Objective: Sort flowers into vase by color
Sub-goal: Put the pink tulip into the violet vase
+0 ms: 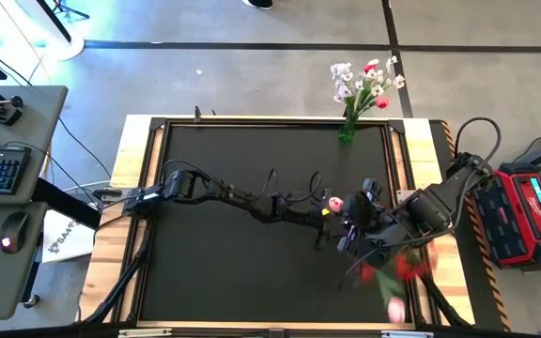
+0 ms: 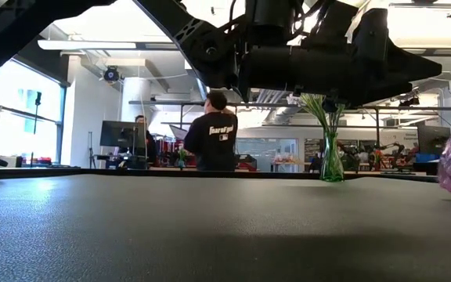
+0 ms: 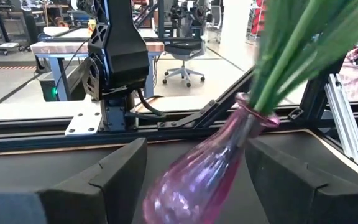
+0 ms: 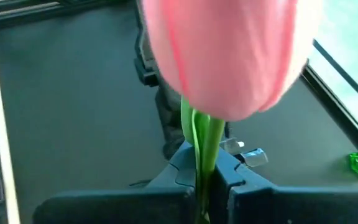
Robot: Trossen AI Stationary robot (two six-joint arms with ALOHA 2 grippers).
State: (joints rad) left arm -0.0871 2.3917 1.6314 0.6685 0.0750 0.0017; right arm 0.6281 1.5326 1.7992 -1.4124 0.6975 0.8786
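Pink tulip right up close w/ its stem pinched in the right pincer, left pincer spread wide around the pink vase at the tabletop's near right, far green vase already has white/pink blooms, so prob. midway, reds still left.

Glossy pink glass vase

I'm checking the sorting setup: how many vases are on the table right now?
2. A green vase stands at the table's far edge with white and red flowers. A pink vase leans between the open left gripper fingers, holding green stems. Others may be hidden beneath the arms.
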